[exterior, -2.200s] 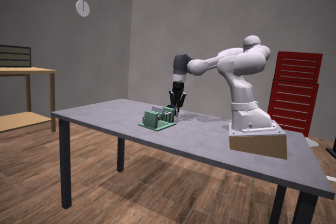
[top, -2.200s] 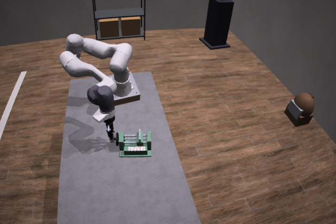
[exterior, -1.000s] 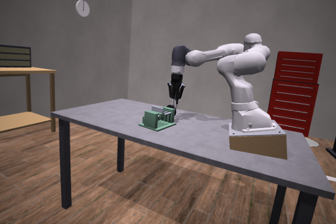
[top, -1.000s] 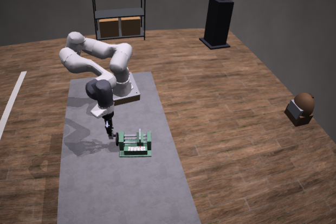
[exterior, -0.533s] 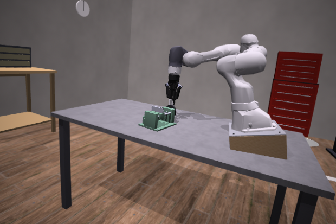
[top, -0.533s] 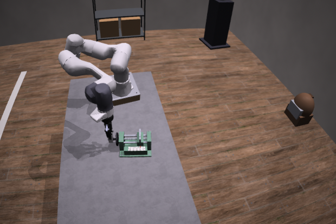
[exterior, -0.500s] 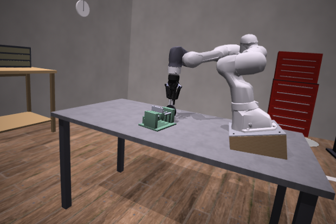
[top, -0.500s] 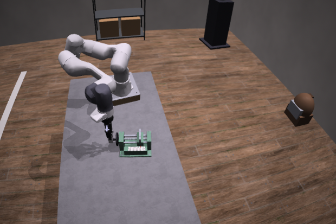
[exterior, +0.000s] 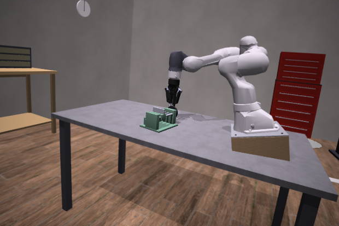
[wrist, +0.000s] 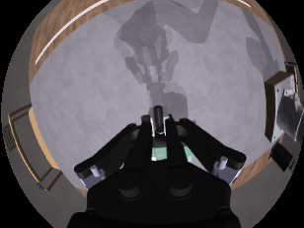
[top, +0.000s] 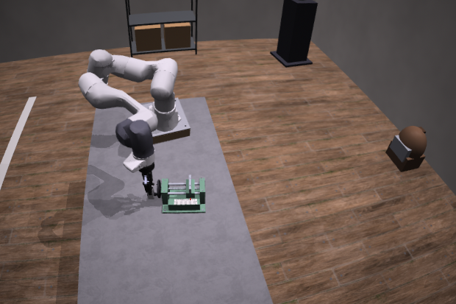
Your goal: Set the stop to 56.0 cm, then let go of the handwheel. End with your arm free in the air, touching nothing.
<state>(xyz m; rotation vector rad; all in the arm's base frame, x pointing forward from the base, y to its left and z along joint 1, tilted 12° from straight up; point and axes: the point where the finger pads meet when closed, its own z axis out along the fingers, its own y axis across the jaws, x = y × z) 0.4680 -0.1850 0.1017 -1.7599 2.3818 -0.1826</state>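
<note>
A green fixture (top: 165, 197) (exterior: 152, 120) stands on the grey table. Its stop (top: 190, 188), a green block with an upright grey plate, sits on the rods, right of their middle in the top view. A small red mark (top: 190, 199) shows at the white scale (top: 180, 202); its figures are too small to read. The black handwheel (top: 159, 188) (exterior: 176, 114) is on the fixture's left end in the top view. My gripper (top: 149, 193) (exterior: 171, 105) points down beside the wheel, its fingers shut on the wheel's dark crank handle (wrist: 158, 116).
The arm's base (top: 184, 131) (exterior: 260, 143) stands on the same table (top: 165, 255) (exterior: 109, 119). A wooden bench (exterior: 27, 70), a red tool cabinet (exterior: 297, 99) and a shelf rack (top: 162, 18) stand away from the table.
</note>
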